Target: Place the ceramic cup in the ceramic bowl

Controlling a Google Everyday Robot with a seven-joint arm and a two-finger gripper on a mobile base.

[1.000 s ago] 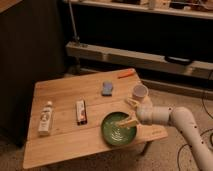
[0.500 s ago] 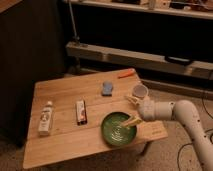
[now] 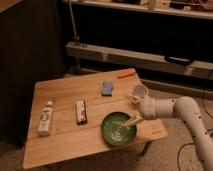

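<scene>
The ceramic cup [image 3: 140,91], small and white, stands upright on the wooden table [image 3: 60,145] near its right edge. The ceramic bowl [image 3: 118,130], dark green with pale swirls, sits at the front right of the table, in front of the cup. My gripper [image 3: 132,121] reaches in from the right on a white arm [image 3: 170,107] and hangs over the bowl's right rim. It is a short way in front of the cup and is not around it.
A white labelled bottle [image 3: 45,118] lies at the table's left. A small red and white box [image 3: 80,111] lies in the middle, a blue-grey sponge [image 3: 107,88] behind it, and an orange pen [image 3: 126,74] at the back edge. Dark shelving [image 3: 140,55] stands behind.
My gripper has turned a little, staying over the bowl's right rim. The cup and bowl have not moved.
</scene>
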